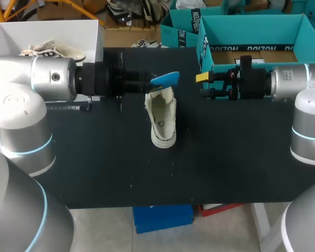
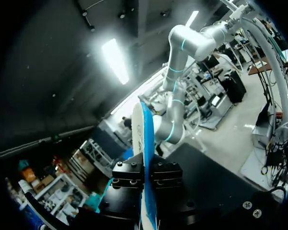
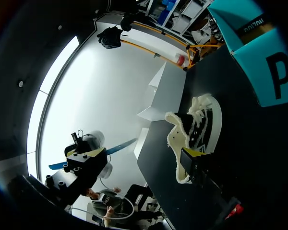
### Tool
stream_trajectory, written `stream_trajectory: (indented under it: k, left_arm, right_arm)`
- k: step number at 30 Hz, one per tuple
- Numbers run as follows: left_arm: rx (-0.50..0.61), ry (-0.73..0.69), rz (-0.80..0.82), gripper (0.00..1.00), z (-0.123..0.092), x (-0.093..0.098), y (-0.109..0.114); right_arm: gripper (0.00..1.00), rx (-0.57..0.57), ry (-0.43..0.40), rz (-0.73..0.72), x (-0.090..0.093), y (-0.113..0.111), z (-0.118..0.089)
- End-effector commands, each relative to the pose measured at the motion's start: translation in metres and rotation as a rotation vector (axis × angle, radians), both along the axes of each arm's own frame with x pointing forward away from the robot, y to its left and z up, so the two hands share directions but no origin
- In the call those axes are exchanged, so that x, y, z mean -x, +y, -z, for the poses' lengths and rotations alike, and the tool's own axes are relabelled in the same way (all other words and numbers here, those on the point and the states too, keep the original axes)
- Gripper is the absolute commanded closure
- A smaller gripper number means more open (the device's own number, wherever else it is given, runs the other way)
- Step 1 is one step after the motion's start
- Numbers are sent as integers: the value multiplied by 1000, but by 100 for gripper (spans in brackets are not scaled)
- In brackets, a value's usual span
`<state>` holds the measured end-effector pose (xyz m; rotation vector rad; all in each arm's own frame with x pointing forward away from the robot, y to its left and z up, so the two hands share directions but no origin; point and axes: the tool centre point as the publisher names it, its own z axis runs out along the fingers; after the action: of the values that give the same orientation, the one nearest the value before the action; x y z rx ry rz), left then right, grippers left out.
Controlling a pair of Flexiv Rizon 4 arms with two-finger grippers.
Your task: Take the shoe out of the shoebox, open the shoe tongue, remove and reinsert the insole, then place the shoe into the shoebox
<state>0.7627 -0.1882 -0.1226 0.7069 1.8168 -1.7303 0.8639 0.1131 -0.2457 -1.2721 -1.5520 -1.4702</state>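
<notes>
Head view: L arm came in from the left. The left gripper (image 1: 149,80) was clamped on one end of a blue insole (image 1: 166,79), and the rest of it stuck out twd the R side, up off the table (image 1: 105,157). The shoe (image 1: 163,119) sat sole-down on the dark table near the middle, just below the insole, w/ its heel twd the near edge and its opening facing up. R arm came in from the right. The right gripper (image 1: 205,85) pointed at the shoe but stayed apart from it, fingers spread, nothing betw. them. The teal shoebox (image 1: 311,32) stood at the far R corner behind the right gripper, open. A white box (image 1: 10,32) at the far L corner held a second shoe (image 1: 52,51).

L wrist view: the left gripper (image 2: 146,178) had its fingers closed from both sides on the insole (image 2: 143,139). The insole stood edge-on and ran straight ahead of the fingers, blue face on one side, white on the other.

R wrist view: the right gripper (image 3: 198,165) showed both yellow-tipped fingers, spread wide apart. The shoe (image 3: 198,125) lay just ahead of it on the table (image 3: 240,158), not touching. Beyond the shoe, the left gripper (image 3: 89,160) held the insole (image 3: 119,146) in the air. The shoebox (image 3: 259,67) stood beside the shoe, and the white box (image 3: 165,93) was further off.
</notes>
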Motion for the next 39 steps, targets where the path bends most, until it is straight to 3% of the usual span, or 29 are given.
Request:
stream_trajectory:
  k: [1, 14, 18, 19, 27, 34, 39]
  left_arm:
    - [14, -168, -42, 100, 1, 4, -1]
    - [14, -168, -42, 100, 1, 4, -1]
    - [68, -315, -10, 100, 0, 36, -2]
    - [70, -350, 17, 100, 5, 48, -2]
    - [76, -564, 23, 100, 38, 79, 16]
    - [96, -688, 55, 100, 73, 91, 26]
    - [49, -787, 87, 100, 101, 94, 29]
  right_arm:
    - [0, 0, 0, 3, -1, 2, 1]
    - [0, 0, 0, 3, -1, 2, 1]
    - [0, 0, 0, 3, -1, 2, 1]
    - [0, 0, 0, 3, -1, 2, 1]
    - [0, 0, 0, 3, -1, 2, 1]
    - [0, 0, 0, 3, -1, 2, 1]
    - [0, 0, 0, 3, -1, 2, 1]
